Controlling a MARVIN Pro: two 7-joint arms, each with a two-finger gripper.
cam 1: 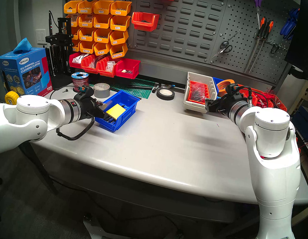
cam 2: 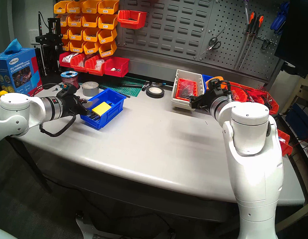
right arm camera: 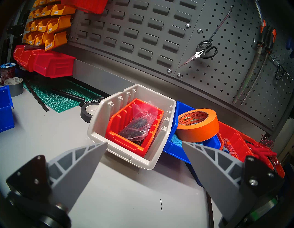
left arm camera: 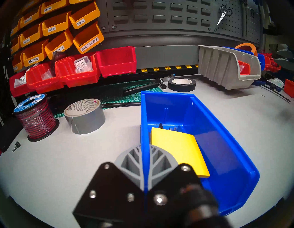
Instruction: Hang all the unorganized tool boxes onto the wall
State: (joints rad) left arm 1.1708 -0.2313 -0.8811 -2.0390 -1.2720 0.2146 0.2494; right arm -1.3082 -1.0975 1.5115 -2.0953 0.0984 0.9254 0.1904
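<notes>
The grey worktop [cam 1: 164, 148] carried most of its load along the back edge and toward the left side. A blue bin [cam 1: 119, 110] sat left of the middle, a roll of grey duct tape [cam 1: 102, 90] and a spool of red-and-black wire [cam 1: 80, 81] just behind it. A green cutting mat [cam 1: 134, 88] lay at the back edge, with a black tape roll [cam 1: 165, 94] beside its right end. A beige bin [cam 1: 198, 93] stood toward the back right corner, a second blue bin [right arm camera: 178, 143] touching its right side. A blue box of cleaning cloths [cam 1: 23, 72] stood at the left edge
</notes>
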